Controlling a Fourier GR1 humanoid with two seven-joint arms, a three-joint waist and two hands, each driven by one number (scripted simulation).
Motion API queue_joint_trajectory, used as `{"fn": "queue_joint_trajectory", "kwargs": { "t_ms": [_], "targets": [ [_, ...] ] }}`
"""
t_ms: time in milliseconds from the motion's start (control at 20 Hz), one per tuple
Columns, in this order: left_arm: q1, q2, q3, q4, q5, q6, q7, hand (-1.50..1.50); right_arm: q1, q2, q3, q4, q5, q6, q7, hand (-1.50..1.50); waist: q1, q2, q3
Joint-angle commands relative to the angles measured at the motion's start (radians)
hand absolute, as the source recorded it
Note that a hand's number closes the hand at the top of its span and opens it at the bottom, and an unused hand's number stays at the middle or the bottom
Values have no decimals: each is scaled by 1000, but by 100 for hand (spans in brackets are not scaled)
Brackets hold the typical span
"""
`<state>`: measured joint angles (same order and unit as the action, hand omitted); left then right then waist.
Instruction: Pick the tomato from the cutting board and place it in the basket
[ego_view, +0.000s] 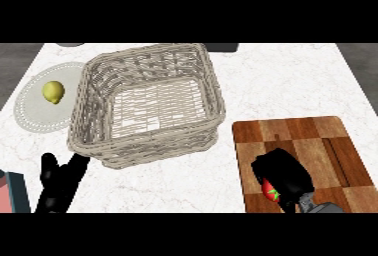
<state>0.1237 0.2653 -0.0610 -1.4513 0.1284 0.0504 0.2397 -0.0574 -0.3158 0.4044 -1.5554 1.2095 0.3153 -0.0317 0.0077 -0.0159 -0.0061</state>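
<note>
Tomato (270, 192) is lying on the cutting board (295, 135), right of the basket (148, 107); my right hand (282, 172) is curling round it, covering most of it. Left hand (57, 182) is resting open below the basket. Lemon (53, 92) is sitting on a plate (33, 117) left of the basket.

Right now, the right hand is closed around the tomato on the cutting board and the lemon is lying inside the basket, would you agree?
Not quite. The lemon is not inside the basket; it lies on the white plate to the basket's left, as the head view shows. The rest holds: the right hand has its fingers curled around the tomato on the cutting board.
</note>
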Motion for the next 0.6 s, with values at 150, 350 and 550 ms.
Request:
{"fn": "queue_joint_trajectory", "kwargs": {
  "t_ms": [150,350,550],
  "targets": [
    [-7,3,-17,15,-5,-13,34,0,-24,307,274,-35,115,23,329,150,51,10,2],
    [-13,-12,-29,28,-8,-12,32,0,-28,312,397,-87,74,-73,515,150,46,12,6],
    [-12,-10,-24,25,-2,-16,28,0,36,315,428,-224,-137,-319,572,150,41,21,20]
  ]
}}
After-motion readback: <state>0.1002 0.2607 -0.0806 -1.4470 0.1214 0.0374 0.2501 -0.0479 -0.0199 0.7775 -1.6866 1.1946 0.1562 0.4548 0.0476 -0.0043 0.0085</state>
